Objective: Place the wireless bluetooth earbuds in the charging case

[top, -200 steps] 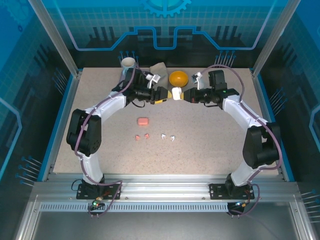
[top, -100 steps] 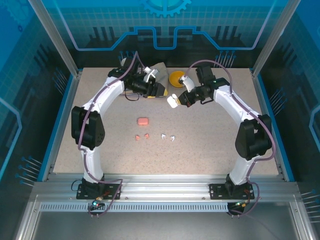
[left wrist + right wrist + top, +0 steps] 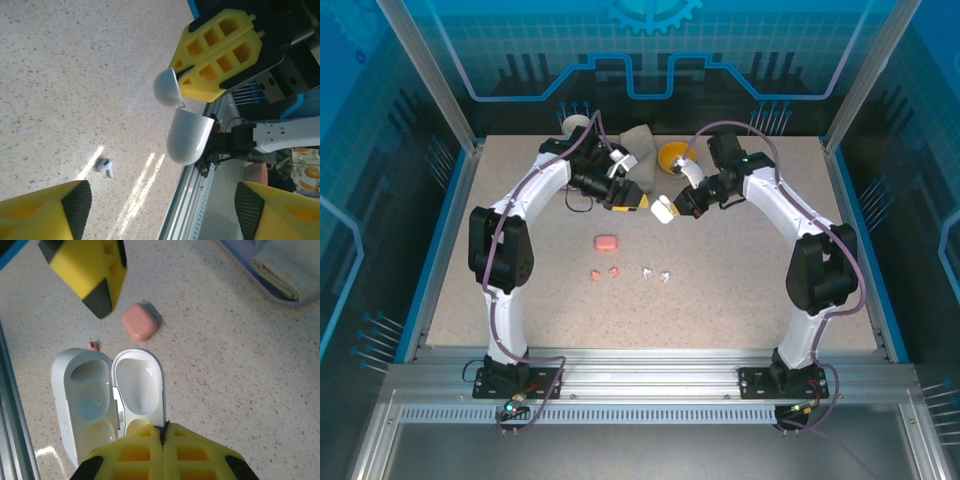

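My right gripper [image 3: 162, 432] is shut on the lid edge of the white charging case [image 3: 85, 400], which hangs open above the table with both wells empty. In the top view that case [image 3: 665, 210] sits just right of my left gripper [image 3: 627, 196]. The left gripper [image 3: 162, 210] is open and holds nothing, a short way from the case [image 3: 187, 135]. On the table lie two white earbuds [image 3: 647, 271] [image 3: 665, 277], two salmon-pink earbuds [image 3: 594, 274] [image 3: 614, 271] and a closed pink case [image 3: 606, 243]. One white earbud [image 3: 104, 166] lies below the left gripper.
An orange bowl [image 3: 672, 155], a grey cloth [image 3: 638, 140] and a white mug [image 3: 576, 124] stand along the back edge. Blue rails border the table on both sides. The aluminium rail runs along the near edge.
Both grippers met at the white case a second ago. The left one has drawn back to the left; the right one has carried the open case nearer and lower.
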Robot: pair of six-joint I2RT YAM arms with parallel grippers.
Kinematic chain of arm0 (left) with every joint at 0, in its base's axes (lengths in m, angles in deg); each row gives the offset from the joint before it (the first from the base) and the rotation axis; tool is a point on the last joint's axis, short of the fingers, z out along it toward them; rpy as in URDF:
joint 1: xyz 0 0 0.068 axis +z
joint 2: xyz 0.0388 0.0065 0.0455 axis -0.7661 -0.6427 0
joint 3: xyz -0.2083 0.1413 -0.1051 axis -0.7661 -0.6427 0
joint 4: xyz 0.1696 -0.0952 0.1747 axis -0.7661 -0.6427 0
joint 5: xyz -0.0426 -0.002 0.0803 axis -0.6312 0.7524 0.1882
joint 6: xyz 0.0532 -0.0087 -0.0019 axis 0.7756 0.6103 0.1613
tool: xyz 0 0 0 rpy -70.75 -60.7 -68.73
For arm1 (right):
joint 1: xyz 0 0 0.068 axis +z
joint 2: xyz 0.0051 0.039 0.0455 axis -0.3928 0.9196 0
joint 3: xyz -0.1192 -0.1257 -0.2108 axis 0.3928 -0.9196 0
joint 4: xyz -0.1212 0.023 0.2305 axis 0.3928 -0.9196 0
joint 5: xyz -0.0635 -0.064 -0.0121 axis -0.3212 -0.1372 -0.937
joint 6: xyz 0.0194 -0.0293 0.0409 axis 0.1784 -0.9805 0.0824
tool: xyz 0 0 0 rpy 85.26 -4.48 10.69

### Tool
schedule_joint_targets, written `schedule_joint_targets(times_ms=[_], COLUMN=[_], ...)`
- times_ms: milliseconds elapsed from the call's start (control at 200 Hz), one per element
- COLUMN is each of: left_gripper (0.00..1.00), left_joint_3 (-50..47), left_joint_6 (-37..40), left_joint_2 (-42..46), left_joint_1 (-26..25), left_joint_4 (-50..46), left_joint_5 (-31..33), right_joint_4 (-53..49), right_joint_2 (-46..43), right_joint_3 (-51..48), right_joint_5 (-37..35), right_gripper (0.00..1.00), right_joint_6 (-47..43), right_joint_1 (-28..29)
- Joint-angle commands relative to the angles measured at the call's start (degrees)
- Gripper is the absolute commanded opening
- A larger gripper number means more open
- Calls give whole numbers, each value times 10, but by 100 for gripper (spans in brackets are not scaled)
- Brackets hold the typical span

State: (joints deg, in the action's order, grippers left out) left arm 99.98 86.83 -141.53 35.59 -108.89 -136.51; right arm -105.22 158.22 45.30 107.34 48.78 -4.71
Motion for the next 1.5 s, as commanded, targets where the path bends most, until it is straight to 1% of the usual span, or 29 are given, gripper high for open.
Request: schedule_joint_targets(times_ms=[0,135,365,660,985,1161,1336,1496], left_gripper=[74,70,65,59,50,43,41,35], left_joint_3=[5,15,23,9,16,18,19,20], left_joint_6=[37,54,87,109,116,119,119,119], left_joint_2=[-8,-8,-9,-15,-28,-40,-41,-45], left_joint_1=[4,3,-2,-23,-34,-36,-36,-37], left_joint_4=[-29,-48,-92,-115,-129,-135,-135,-136], left_joint_5=[-45,-73,-86,-75,-68,-66,-66,-68], right_joint_4=[-28,-42,-73,-102,-107,-107,-105,-101], right_joint_2=[8,18,35,49,54,53,53,55], right_joint_3=[22,36,66,93,100,102,100,99], right_joint_5=[44,50,42,27,8,5,1,-1], right_gripper=[0,0,0,0,0,0,0,0], right_joint_6=[-18,-24,-44,-64,-68,-67,-66,-63], right_joint_1=[14,25,40,51,64,64,65,65])
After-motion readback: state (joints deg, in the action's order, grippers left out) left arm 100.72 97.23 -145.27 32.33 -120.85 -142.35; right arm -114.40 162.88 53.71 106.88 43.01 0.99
